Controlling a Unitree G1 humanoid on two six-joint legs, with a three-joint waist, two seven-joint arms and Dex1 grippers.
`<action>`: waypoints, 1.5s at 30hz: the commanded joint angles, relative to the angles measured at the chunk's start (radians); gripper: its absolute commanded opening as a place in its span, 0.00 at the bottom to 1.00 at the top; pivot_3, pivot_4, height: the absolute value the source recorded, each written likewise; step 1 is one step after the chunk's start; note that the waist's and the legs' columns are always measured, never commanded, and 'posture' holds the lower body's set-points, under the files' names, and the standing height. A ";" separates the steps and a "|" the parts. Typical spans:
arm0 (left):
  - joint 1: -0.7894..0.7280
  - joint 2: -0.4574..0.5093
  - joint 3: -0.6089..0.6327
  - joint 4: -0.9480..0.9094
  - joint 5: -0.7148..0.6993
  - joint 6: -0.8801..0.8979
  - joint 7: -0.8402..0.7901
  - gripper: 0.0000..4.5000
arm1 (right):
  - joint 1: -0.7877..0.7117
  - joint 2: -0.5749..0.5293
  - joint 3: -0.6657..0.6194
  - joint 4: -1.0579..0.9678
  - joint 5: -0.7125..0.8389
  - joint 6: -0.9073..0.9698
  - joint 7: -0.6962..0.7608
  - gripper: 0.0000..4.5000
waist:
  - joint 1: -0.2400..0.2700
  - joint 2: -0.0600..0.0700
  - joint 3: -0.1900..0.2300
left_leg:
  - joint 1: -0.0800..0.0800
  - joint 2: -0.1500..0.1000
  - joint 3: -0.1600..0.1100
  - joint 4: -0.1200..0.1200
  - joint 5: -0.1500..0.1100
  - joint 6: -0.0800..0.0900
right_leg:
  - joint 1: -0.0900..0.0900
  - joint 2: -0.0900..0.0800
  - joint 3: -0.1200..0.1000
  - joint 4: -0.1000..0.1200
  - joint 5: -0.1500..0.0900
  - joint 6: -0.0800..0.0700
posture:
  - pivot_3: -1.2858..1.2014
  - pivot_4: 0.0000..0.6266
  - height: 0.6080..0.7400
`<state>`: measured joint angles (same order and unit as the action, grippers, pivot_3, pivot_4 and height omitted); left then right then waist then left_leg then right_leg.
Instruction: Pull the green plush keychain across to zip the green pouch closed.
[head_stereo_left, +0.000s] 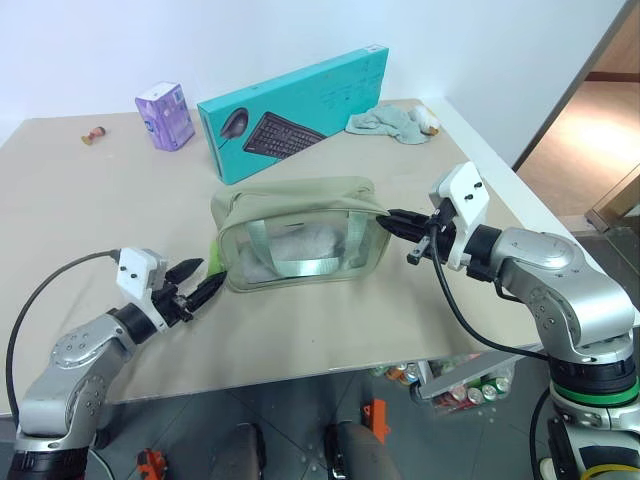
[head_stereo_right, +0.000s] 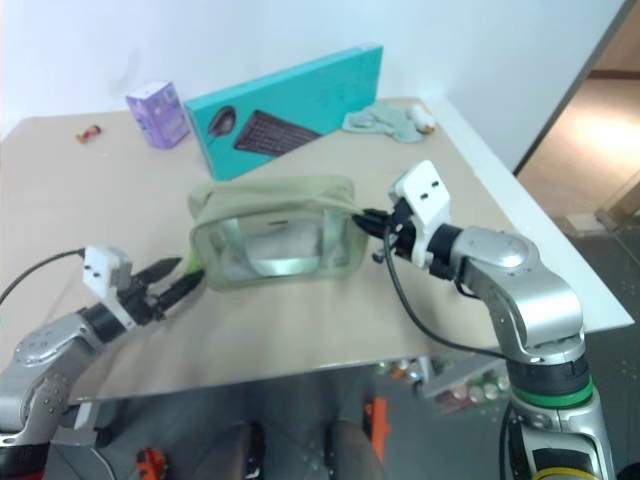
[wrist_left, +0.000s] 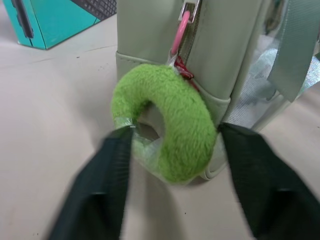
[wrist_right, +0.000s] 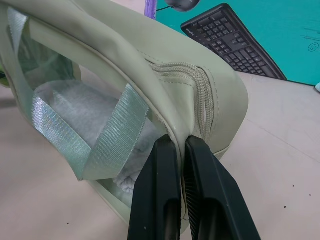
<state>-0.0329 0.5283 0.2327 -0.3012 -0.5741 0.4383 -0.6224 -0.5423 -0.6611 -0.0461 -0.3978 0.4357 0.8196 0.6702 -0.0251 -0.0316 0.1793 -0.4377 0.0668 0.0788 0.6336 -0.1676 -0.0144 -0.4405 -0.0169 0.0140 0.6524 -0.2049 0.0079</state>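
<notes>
Green plush keychain (wrist_left: 167, 120): fuzzy lime ring hanging by a pink clip from the zipper at the green pouch's (head_stereo_left: 300, 235) left end, resting at the pouch's base on the bench (head_stereo_left: 120, 200).

Left end effector (head_stereo_left: 197, 282): fingers (wrist_left: 102, 185) spread either side of the ring, partly open; one finger touches the ring's clear wrapping, the other sits just beside it; no firm grasp is visible.

Right end effector (head_stereo_left: 392, 220): clenched on the pouch's right end seam, beside the zipper's end.

Green pouch: upright near mid-bench, clear panel and webbing handle facing the robot.

Behind the pouch: teal keyboard box (head_stereo_left: 295, 110). Left of the box: purple carton (head_stereo_left: 165, 116). Right of it: pale teal cloth (head_stereo_left: 390, 122).
</notes>
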 joint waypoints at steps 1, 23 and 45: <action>-0.013 0.005 0.021 0.018 -0.011 -0.010 -0.019 0.26 | -0.013 -0.007 0.002 -0.016 0.005 -0.005 0.001 0.00 | 0.000 0.000 0.000 | 0.000 0.000 0.000 0.000 0.000 0.000 | 0.000 0.000 0.000 0.000 0.000 0.000 | 0.52 0.24 1.00; -0.123 0.069 0.173 -0.088 -0.087 -0.001 0.032 0.12 | -0.015 -0.031 0.000 -0.013 0.007 -0.017 0.019 0.00 | 0.002 -0.003 0.001 | -0.001 0.000 -0.001 0.000 0.000 0.000 | 0.000 0.000 -0.001 0.000 0.000 0.000 | 0.52 0.24 1.00; -0.542 0.133 -0.074 -0.179 -0.060 0.125 0.130 0.12 | -0.064 -0.034 0.028 0.069 -0.023 -0.078 0.058 0.00 | 0.001 -0.004 0.001 | -0.001 -0.001 0.000 0.000 0.000 0.000 | 0.000 0.002 0.001 -0.001 0.001 0.002 | 0.52 0.24 1.00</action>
<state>-0.5465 0.6434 0.1781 -0.4780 -0.6746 0.5909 -0.4787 -0.5881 -0.6875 -0.0098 -0.3218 0.4148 0.7578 0.7221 -0.0237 -0.0359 0.1802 -0.4388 0.0662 0.0783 0.6335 -0.1677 -0.0145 -0.4402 -0.0153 0.0155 0.6514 -0.2039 0.0098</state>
